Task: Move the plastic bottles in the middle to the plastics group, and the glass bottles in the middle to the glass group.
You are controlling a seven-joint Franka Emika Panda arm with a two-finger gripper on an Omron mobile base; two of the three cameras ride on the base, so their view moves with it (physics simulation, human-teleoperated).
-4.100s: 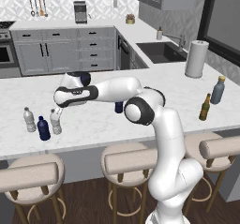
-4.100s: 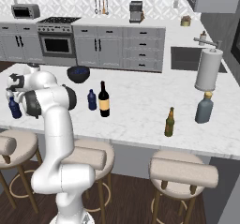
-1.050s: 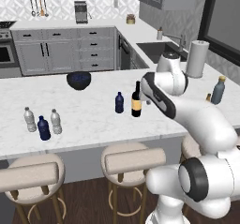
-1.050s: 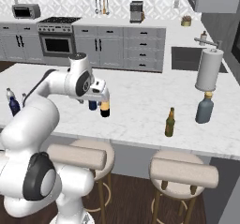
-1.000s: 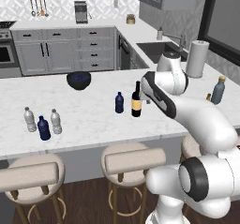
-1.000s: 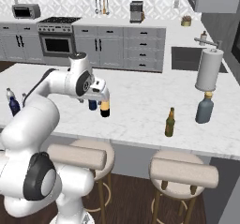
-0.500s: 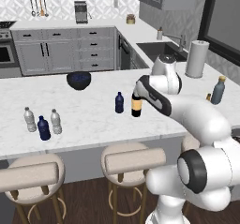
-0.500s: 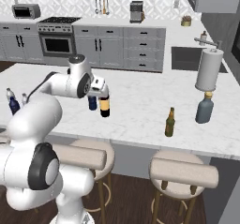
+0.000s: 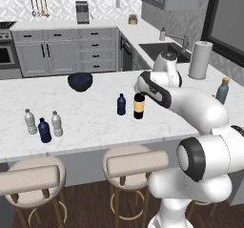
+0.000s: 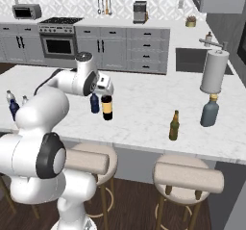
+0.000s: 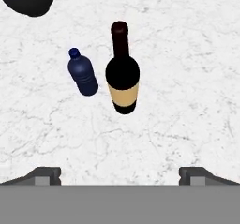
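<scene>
The tall black wine bottle with a tan label stands mid-counter, a small dark blue plastic bottle just to its left. My gripper hovers right above the wine bottle's neck, open and holding nothing. From the hand view I look down on the wine bottle and the dark blue bottle, with my gripper spread wide below them. The plastics group, clear and dark blue small bottles, stands far left. The glass group is the grey-blue bottle and the amber bottle at right.
A dark bowl sits on the counter behind the middle bottles. A paper towel roll stands behind the grey-blue bottle, with the sink beyond it. Stools line the counter's near edge.
The arm has swung from the plastics group on the left to the middle. In the last second the hand moved over the wine bottle's neck, jaws still open.
</scene>
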